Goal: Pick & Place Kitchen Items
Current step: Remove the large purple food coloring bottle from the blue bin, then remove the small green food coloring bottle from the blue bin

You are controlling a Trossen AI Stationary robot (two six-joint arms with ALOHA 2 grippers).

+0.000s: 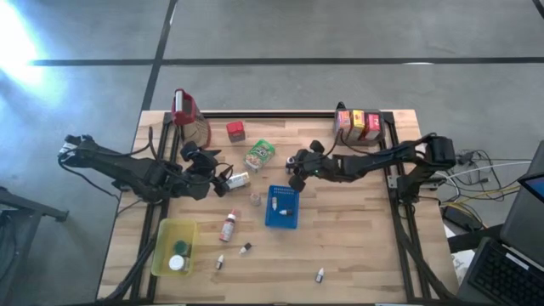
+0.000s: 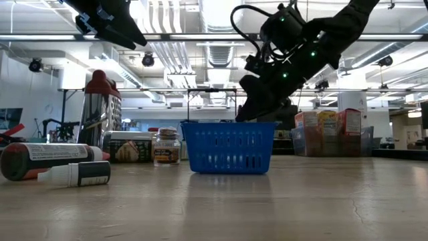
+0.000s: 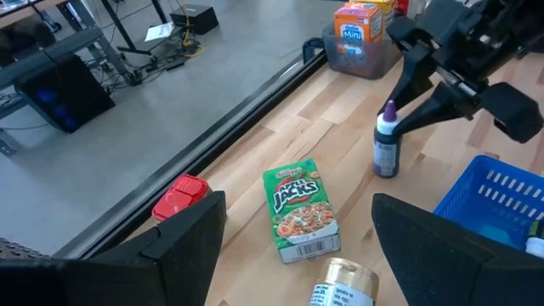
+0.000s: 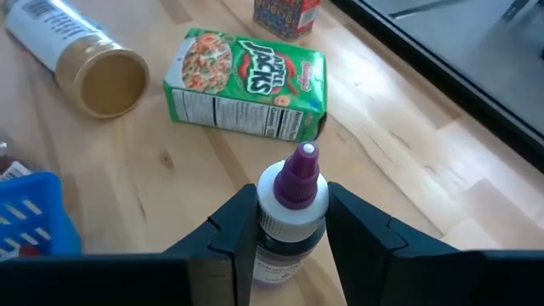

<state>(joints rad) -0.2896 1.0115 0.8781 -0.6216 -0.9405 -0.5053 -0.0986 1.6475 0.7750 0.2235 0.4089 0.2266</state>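
Observation:
A small dark bottle (image 3: pixel 387 151) with a white collar and purple tip stands upright between the fingers of my right gripper (image 4: pixel 293 212), which is shut on it just beyond the blue basket's (image 1: pixel 282 206) far end. My left gripper (image 1: pixel 223 180) hangs open above the table. Beyond its fingers a green cereal box (image 3: pixel 299 208) lies flat, and a gold-lidded jar (image 3: pixel 340 285) lies on its side. A small red box (image 1: pixel 235 130) stands farther back. The basket hides the bottle in the low view. My right gripper pinches the bottle's upper body just under the white collar (image 4: pixel 291 223) between its two fingers (image 4: pixel 238 217). The fingers slant down from the table's right side. The bottle stays upright, purple tip up. Whether its base touches the table, I cannot tell.
A metal box grater with a red handle (image 1: pixel 187 115) stands at the far left. A tray of cartons (image 1: pixel 359 123) sits at the far right and a yellow bin (image 1: pixel 174 246) at the near left. Small bottles (image 1: pixel 229 226) lie scattered on the near half.

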